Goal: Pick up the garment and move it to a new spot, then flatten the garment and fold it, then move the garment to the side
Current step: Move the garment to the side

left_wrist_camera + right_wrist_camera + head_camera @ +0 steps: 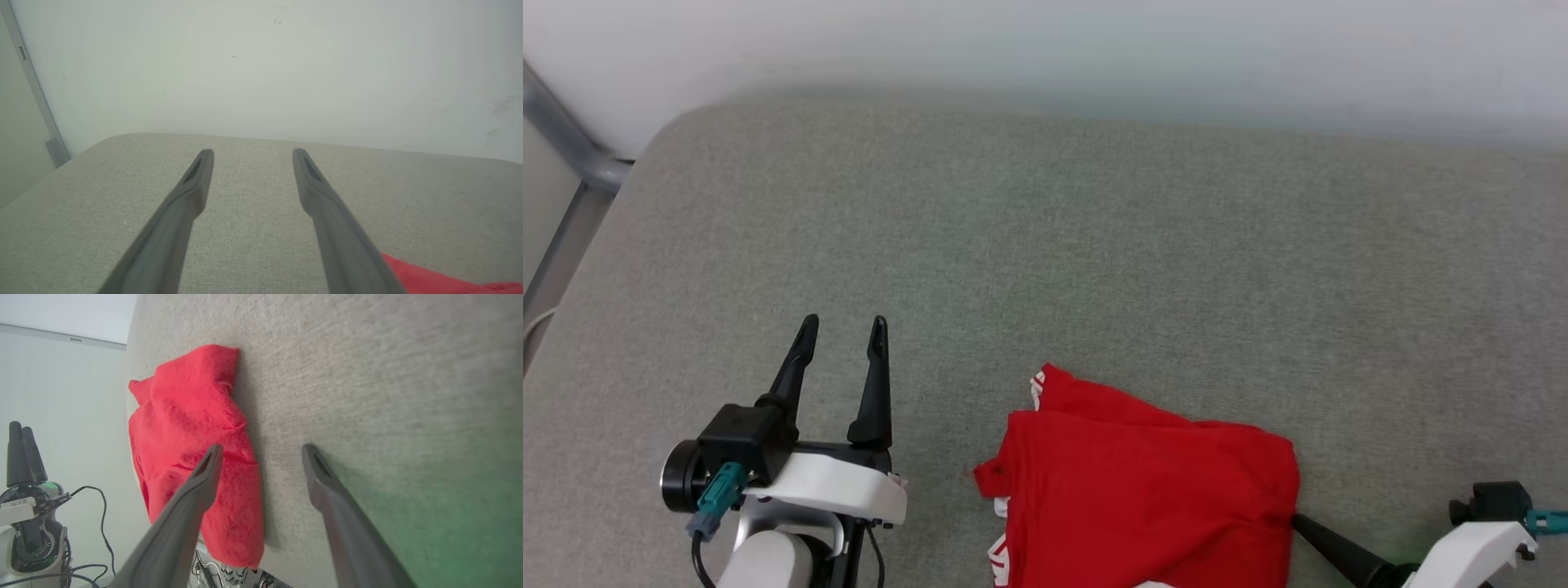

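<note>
Head view, striped trim (1037, 385) on garment (1143, 498); right wrist view, right claw (261, 450) agape

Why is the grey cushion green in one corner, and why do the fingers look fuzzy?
Right wrist view: a green glow tints the cushion at lower right, and the shirt casts a dark shadow beside it. Left wrist view: the fingers sit close to the lens, so they blur toward the bottom edge.
</note>
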